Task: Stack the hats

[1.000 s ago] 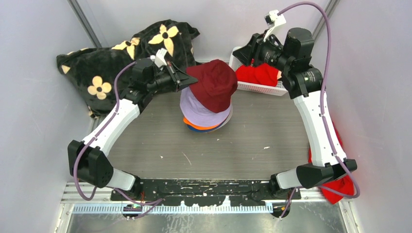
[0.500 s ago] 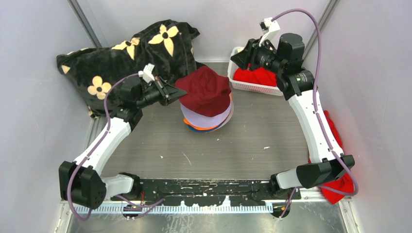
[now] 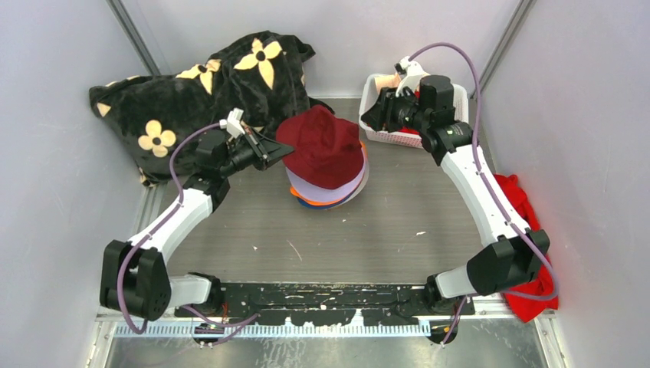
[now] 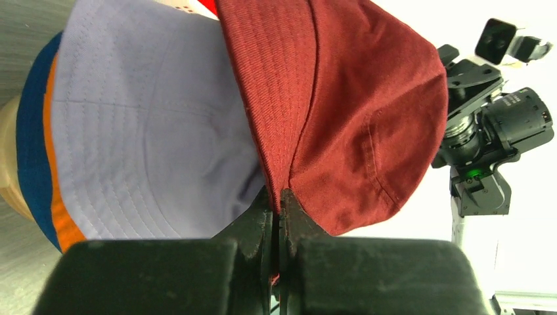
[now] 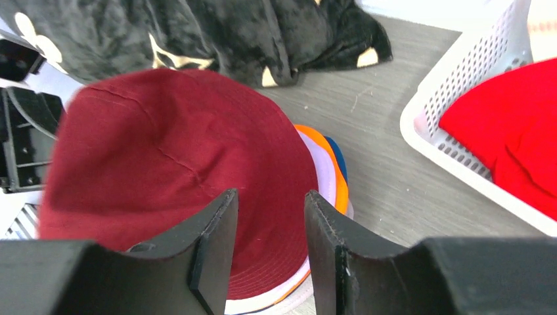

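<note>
Risk: the maroon hat (image 3: 326, 146) is pinched only at its brim edge and lies skewed toward the back of the pile. I'd guess a tug could drag it off or shift the lilac hat (image 4: 144, 131) beneath.
Second risk: the right gripper (image 5: 268, 197) may nudge the crown.
Left gripper (image 4: 277, 197): clamped tight on the maroon brim, at the hat's left side.
Right gripper: fingers parted, nothing between them, hovering near the hat's far right by the white basket (image 5: 420, 105).
Hat's place: atop the lilac, orange (image 5: 322, 144) and blue hats, mid-table.
</note>
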Robot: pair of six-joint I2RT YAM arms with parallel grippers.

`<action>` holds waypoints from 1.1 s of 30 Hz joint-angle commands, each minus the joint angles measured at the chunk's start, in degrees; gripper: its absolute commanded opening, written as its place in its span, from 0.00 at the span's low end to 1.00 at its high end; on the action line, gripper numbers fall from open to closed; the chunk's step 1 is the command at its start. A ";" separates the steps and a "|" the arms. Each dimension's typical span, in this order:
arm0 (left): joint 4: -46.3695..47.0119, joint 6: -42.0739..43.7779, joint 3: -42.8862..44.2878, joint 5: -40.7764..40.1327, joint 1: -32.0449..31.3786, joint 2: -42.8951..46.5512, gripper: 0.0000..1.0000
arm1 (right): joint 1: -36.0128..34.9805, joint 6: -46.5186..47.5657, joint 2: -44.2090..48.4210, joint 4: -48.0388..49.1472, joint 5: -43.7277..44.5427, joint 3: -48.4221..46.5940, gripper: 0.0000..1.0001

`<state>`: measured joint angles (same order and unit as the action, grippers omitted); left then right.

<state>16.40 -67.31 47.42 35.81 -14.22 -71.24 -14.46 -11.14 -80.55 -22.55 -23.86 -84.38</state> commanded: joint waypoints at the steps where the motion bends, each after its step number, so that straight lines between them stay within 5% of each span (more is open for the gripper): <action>1: 8.63 -0.47 -0.37 -1.01 0.60 -3.77 0.00 | -0.54 -0.65 -0.95 6.01 2.35 2.97 0.47; 14: 19.34 -2.03 -8.90 -1.43 1.59 -7.53 0.05 | -2.09 -0.49 -7.38 8.42 3.37 5.57 0.47; 30: 22.90 -1.28 -11.96 0.60 4.81 -4.84 0.51 | -3.73 0.05 -7.76 8.89 4.67 8.97 0.47; 33: 26.04 -2.04 -12.62 1.13 4.80 -5.90 0.52 | -4.06 0.02 -7.16 9.13 4.86 10.33 0.47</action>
<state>35.81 -69.91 35.29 35.59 -9.72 -78.26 -17.72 -11.29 -89.65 -16.14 -19.49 -75.35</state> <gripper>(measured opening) 0.512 0.473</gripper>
